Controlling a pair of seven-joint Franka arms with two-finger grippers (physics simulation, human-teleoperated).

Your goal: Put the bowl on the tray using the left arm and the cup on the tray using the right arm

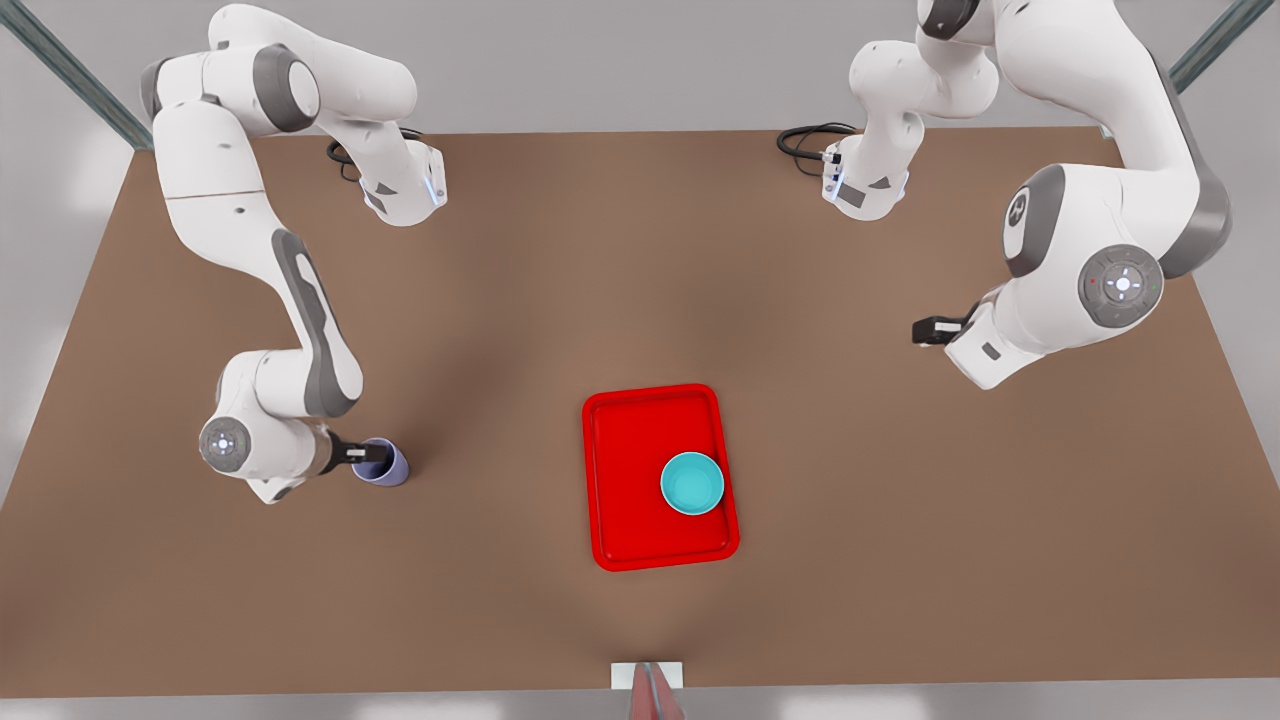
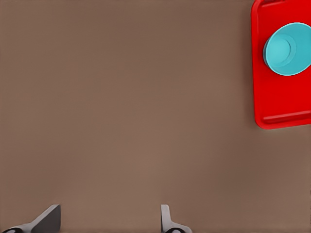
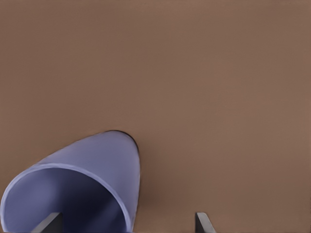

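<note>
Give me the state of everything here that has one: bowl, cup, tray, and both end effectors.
bowl: upright, sitting on the tray, released.
tray: flat on the table, holding the bowl alone.
cup: upright on the table, off the tray, one finger inside its rim.
right end effector: open, straddling the cup's wall.
left end effector: open, empty, away from the tray.

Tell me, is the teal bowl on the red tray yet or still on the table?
On the tray. The bowl sits inside the tray's rim, toward the front view's right edge; no gripper touches it.
</note>
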